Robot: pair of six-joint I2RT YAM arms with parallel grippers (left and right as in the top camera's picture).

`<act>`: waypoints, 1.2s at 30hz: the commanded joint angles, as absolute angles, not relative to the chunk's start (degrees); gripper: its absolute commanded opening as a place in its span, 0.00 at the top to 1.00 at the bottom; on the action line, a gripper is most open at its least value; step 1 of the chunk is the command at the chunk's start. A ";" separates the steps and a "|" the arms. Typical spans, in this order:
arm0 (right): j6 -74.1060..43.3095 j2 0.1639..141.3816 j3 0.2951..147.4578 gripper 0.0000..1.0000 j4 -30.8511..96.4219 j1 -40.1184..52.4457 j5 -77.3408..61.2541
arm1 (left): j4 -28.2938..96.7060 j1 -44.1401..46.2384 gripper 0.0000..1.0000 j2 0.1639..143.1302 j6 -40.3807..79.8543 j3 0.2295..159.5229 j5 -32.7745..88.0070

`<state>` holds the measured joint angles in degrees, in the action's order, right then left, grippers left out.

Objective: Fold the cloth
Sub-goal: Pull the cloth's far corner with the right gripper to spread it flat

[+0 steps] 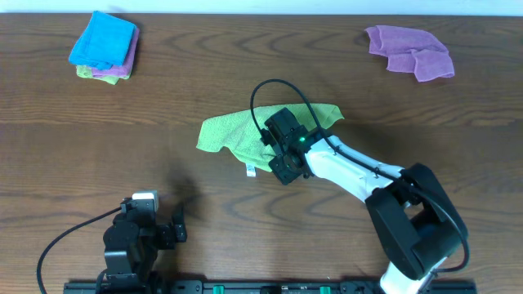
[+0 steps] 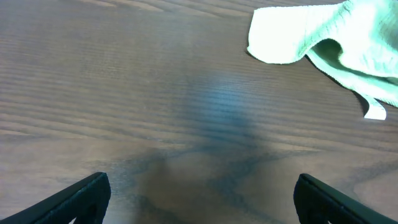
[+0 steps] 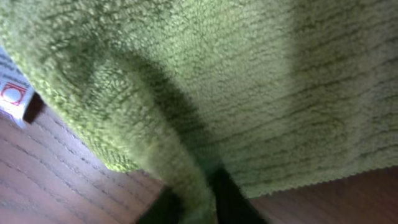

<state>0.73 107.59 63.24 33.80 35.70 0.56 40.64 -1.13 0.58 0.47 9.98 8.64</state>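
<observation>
The lime-green cloth (image 1: 233,131) lies rumpled in the middle of the table, its small white tag (image 1: 250,169) at the near edge. My right gripper (image 1: 279,167) is over the cloth's near edge and is shut on a pinched ridge of it. In the right wrist view the cloth (image 3: 217,81) fills the frame and runs down between the dark fingers (image 3: 199,208); the tag (image 3: 12,93) shows at the left. My left gripper (image 1: 167,233) is open and empty near the front edge. In the left wrist view the cloth (image 2: 336,37) lies far at the upper right, beyond the fingers (image 2: 202,199).
A stack of folded cloths with a bright blue one on top (image 1: 104,45) sits at the back left. A crumpled purple cloth (image 1: 411,51) lies at the back right. The right arm (image 1: 368,180) reaches from the front right.
</observation>
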 commanded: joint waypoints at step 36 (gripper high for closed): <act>5.93 112.62 84.71 0.23 22.17 25.15 3.90 | 40.93 -1.48 0.05 0.25 1.32 9.45 8.82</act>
<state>5.06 111.85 84.60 20.34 25.63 3.42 40.64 -1.13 0.58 0.47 9.98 8.64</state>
